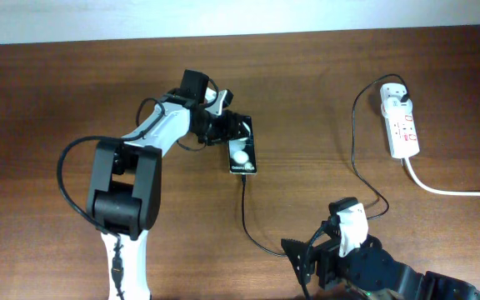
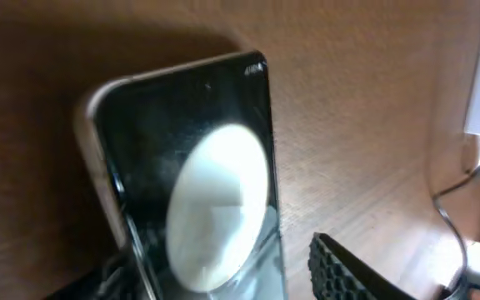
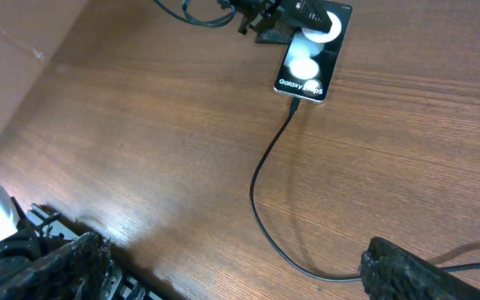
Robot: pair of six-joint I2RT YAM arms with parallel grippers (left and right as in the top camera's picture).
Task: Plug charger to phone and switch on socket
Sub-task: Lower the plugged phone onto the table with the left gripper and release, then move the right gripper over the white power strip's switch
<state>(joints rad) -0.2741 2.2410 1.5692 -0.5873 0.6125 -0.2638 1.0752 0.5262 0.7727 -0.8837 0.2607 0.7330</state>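
Glossy black glass marks the phone [image 1: 242,155] in the overhead view. It lies flat on the wooden table [image 1: 57,100] near the middle, and the left gripper [image 1: 227,129] sits at its 12 o'clock end. The charger [image 1: 248,221] leaves the phone at 6 o'clock, curves past the right gripper [image 1: 307,262] at 5 o'clock, then climbs to the white socket [image 1: 402,125] at 2 o'clock.

In the left wrist view the phone looks large and close. One finger [image 2: 348,267] at 5 o'clock stands apart from its edge, so we read these jaws as partly open and holding nothing.

In the right wrist view the two fingers [image 3: 407,271] stand far apart with bare wood between them. The charger passes just beside the 5 o'clock one and is not gripped. Its tip seems seated in the phone.

We judge the phone stiff, slippery and fragile, best taken by its long edges. The charger is thin and soft, so we would hold it near the tip. The socket looks light and may slide when pressed.
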